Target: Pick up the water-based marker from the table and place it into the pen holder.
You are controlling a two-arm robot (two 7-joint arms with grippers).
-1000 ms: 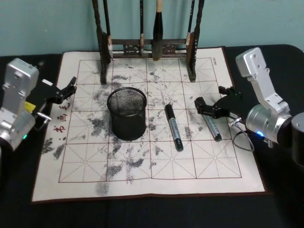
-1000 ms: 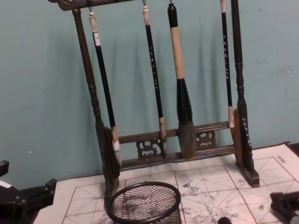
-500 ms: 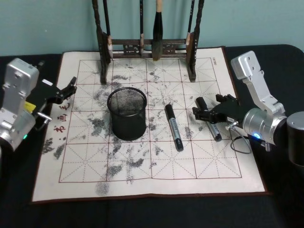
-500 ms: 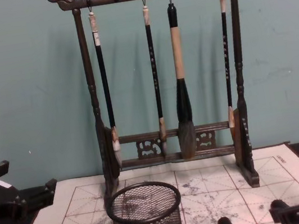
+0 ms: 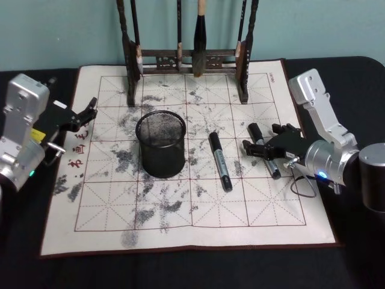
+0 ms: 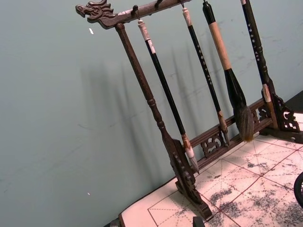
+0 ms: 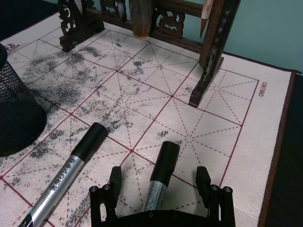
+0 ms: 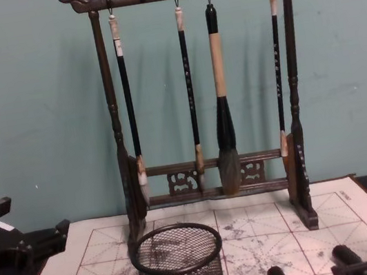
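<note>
Right end effector (image 7: 158, 177) set wide, straddling the water-based marker (image 7: 165, 159) on the felt calligraphy mat (image 5: 180, 211), right of centre

Centre on the barrel, drop a touch more, then close – avoid the second marker (image 5: 219, 161). Pen holder (image 5: 161, 147) is mid-frame; left end effector (image 5: 84, 113) is parked open at the left edge. Versus 1 s ago, the right arm is lower and further left – now over the barrel.
</note>
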